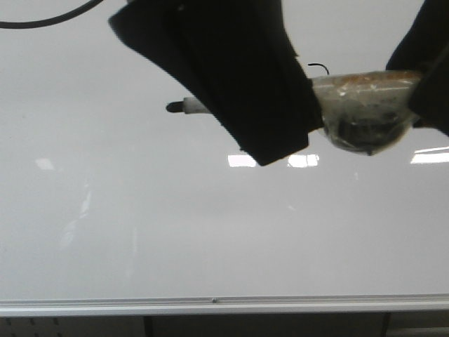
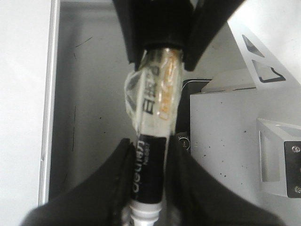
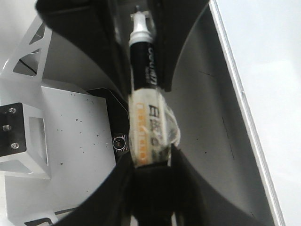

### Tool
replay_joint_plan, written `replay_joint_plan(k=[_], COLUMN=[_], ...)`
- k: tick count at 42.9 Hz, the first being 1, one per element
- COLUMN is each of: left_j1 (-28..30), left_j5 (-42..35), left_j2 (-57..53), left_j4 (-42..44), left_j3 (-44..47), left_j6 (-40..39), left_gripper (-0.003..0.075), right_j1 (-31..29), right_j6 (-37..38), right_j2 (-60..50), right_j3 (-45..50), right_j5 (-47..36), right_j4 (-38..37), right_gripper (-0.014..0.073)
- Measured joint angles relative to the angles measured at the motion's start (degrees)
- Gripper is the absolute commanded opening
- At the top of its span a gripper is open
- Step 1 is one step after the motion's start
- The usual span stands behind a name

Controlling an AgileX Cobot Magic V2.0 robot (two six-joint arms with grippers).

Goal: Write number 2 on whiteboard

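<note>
Whiteboard (image 1: pixel 210 232) fills front view, still blank apart from a short black mark (image 1: pixel 319 67) above the pen. My left gripper (image 1: pixel 231 105) is clamped on the marker (image 1: pixel 193 107), tip pointing left, axis horizontal; my right gripper (image 3: pixel 151 165) grips its taped rear. Wrist views show both grips; tip-to-board contact I can't tell.

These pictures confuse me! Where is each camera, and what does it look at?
Front: faces forward at the glossy pale whiteboard; left gripper, right gripper show.
Left wrist: on left arm, looking along the taped black marker pen.
Right wrist: on right arm, looking along it oppositely.
Shared: wrist views show marker, both grippers.
</note>
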Motion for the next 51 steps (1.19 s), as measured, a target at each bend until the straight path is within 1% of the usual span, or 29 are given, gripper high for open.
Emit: replay_joint_plan(k=[5, 8, 11, 15, 18, 23, 29, 33, 37, 41, 44, 47, 51], left_j1=[-0.1, -0.1, -0.1, -0.1, -0.1, -0.1, -0.1, -0.1, -0.1, -0.1, -0.1, -0.1, 0.6], left_j5=[0.1, 0.1, -0.1, -0.2, 0.2, 1.4, 2.4, 2.5, 3.0, 3.2, 3.3, 3.4, 3.5], left_j2=[0.0, 0.0, 0.0, 0.0, 0.0, 0.0, 0.0, -0.1, -0.8, -3.1, -5.7, -9.0, -14.6], left_j4=[0.0, -0.2, -0.3, -0.3, -0.3, 0.8, 5.5, 12.3, 20.3, 29.2, 34.7, 39.6, 44.3], left_j3=[0.0, 0.0, 0.0, 0.0, -0.4, -1.1, -2.6, -3.3, -3.3, -3.3, -3.3, -3.3, -1.8], left_j6=[0.4, 0.4, 0.3, 0.1, 0.1, -0.4, -5.0, -12.0, -22.8, -34.9, -41.7, -46.9, -51.4], left_gripper=[0.0008, 0.0008, 0.0008, 0.0008, 0.0008, 0.0008, 0.0008, 0.0008, 0.0008, 0.0008, 0.0008, 0.0008, 0.0008], right_j1=[0.0, 0.0, 0.0, -0.4, -1.7, -5.3, -9.9, -12.7, -14.8, -15.6, -15.7, -15.7, -15.7], right_j6=[-0.2, -0.1, 0.1, 1.1, 3.7, 9.8, 16.8, 20.9, 23.3, 24.5, 24.9, 25.0, 25.1], right_j2=[0.0, 0.0, 0.0, -0.3, -1.1, -4.2, -8.9, -11.8, -14.2, -15.5, -15.7, -15.7, -15.7], right_j3=[0.0, 0.0, 0.0, 0.0, -0.1, -0.5, -0.5, -0.5, -0.5, -0.6, -0.6, -0.6, -0.6], right_j5=[0.2, 0.2, 0.3, 0.7, 1.4, 3.1, 5.1, 6.1, 6.3, 6.7, 6.8, 6.8, 6.9], right_j4=[0.0, 0.0, 0.0, -0.1, -1.5, -7.2, -14.3, -17.3, -18.2, -18.4, -18.4, -18.4, -18.4], right_gripper=[0.0288, 0.0414, 0.0483, 0.0499, 0.0498, 0.0498, 0.0498, 0.0498, 0.0498, 0.0498, 0.0498, 0.0498, 0.0498])
